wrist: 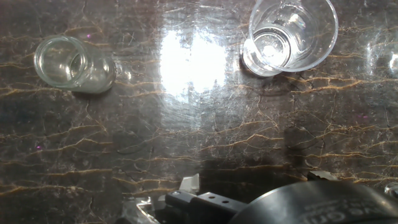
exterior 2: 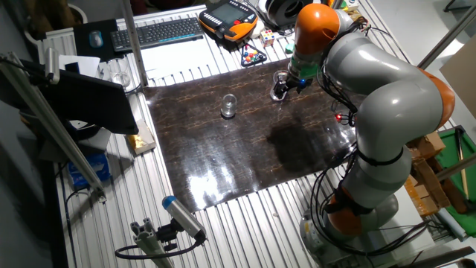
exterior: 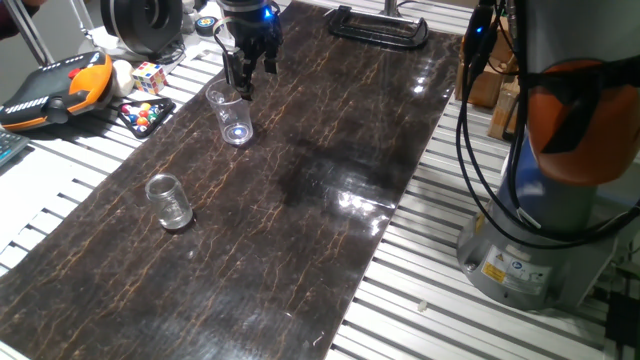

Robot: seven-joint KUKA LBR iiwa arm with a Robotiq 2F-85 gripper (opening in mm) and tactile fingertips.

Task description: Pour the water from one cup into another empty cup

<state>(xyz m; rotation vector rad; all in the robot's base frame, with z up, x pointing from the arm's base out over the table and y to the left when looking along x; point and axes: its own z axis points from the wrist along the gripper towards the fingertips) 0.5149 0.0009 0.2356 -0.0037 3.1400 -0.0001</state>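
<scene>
The short squat glass (exterior: 170,201) stands upright on the dark marble-patterned mat (exterior: 300,200), toward its left side. It also shows in the other fixed view (exterior 2: 228,106) and at the hand view's upper left (wrist: 71,62). The taller tapered clear cup (exterior: 231,115) stands upright farther back, also seen in the other fixed view (exterior 2: 280,84) and at the hand view's upper right (wrist: 289,34). My gripper (exterior: 255,80) hangs just behind and above the taller cup's rim, apart from both cups. It is open with nothing between its fingers.
Left of the mat lie an orange teach pendant (exterior: 60,85), a Rubik's cube (exterior: 150,77) and a tray of coloured balls (exterior: 145,113). A black clamp (exterior: 380,25) sits at the mat's far end. The robot base (exterior: 530,250) and its cables stand at the right.
</scene>
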